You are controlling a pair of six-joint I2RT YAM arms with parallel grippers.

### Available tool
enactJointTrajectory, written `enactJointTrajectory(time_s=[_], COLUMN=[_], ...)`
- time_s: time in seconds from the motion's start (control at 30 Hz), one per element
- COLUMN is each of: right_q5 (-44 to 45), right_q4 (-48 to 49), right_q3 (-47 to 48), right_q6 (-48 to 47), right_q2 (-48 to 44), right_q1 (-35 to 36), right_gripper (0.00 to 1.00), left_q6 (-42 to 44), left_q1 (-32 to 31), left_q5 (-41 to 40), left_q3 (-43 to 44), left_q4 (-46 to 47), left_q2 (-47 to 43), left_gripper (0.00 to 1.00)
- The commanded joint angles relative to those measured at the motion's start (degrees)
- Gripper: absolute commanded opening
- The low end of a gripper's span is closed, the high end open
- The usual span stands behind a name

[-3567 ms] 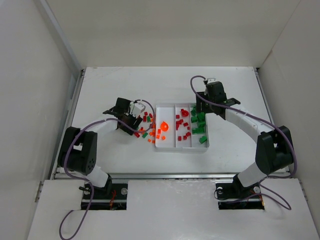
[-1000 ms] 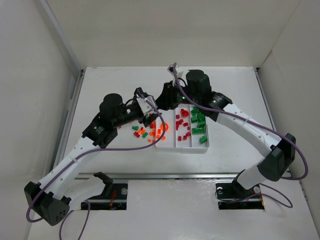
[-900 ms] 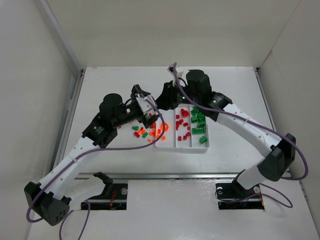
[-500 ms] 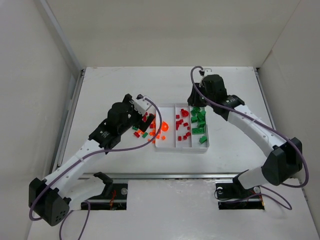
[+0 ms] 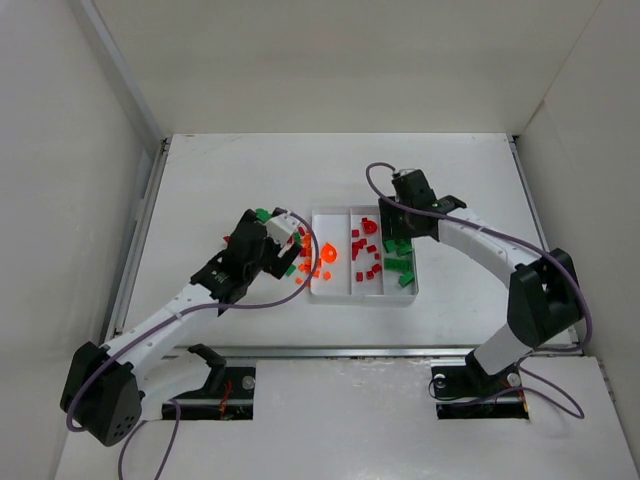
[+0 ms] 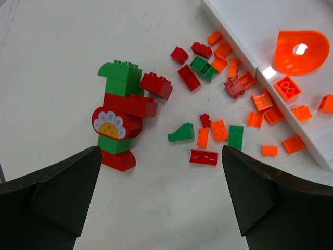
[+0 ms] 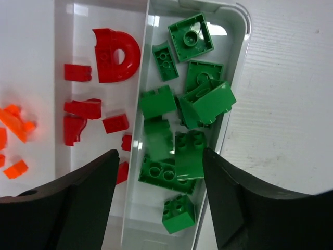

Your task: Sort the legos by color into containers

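White arm links [image 5: 160,325], black joints [image 5: 545,290], purple cables [image 5: 367,178] and matte-black tool fingers [image 6: 52,203].

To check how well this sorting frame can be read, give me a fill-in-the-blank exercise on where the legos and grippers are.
1. The tray compartment under the right gripper holds only ____ legos.
2. The red half-ring piece lies in the tray's ____ compartment.
3. The left gripper is open above loose legos lying on the ____.
4. The flower-printed piece sits in a stack of red and ____ bricks.
Missing words: green; middle; table; green.
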Motion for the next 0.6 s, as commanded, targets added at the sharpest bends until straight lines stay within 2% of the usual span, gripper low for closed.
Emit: enactJointTrajectory(time_s=[0.0,0.03,0.07,0.13,0.2,0.3,0.43,0.57], right_q5=[0.6,1.1,1.1,1.1,0.3,-0.8,-4.1,-6.3], right_q4=[-1.9,-2.5,-3.1,-5.4,-6.6,-6.6,-6.0,-5.5], right_q3=[2.7,3.7,4.8,8.8,11.4,16.4,22.3,25.8], right_q6=[-1.0,-1.6,-1.6,-2.2,-2.9,-4.2,-5.3,-6.4], right_q2=[1.3,1.9,1.9,2.9,2.9,4.3,7.0,10.1], right_q1=[-0.3,-0.3,-0.3,-0.3,-0.3,-0.3,-0.3,-0.3], right_gripper=[0.72,0.73,0.76,0.76,0.76,0.77,0.77,0.77], left_q6=[5.0,6.8,8.9,13.9,22.5,32.9,39.4,41.6], left_q1=[0.3,1.2,1.7,2.9,4.1,7.7,11.7,16.3], left_q5=[0.9,3.5,5.3,8.3,14.6,23.3,27.1,29.8], left_q3=[-1.2,-2.5,-3.2,-4.8,-7.1,-8.3,-9.0,-3.6], left_q4=[3.5,4.1,4.1,4.6,3.9,0.2,0.7,1.3], left_q2=[1.5,1.5,2.0,2.0,2.0,2.0,5.6,13.6], left_gripper=[1.00,1.00,0.92,0.83,0.76,0.73,0.71,0.70])
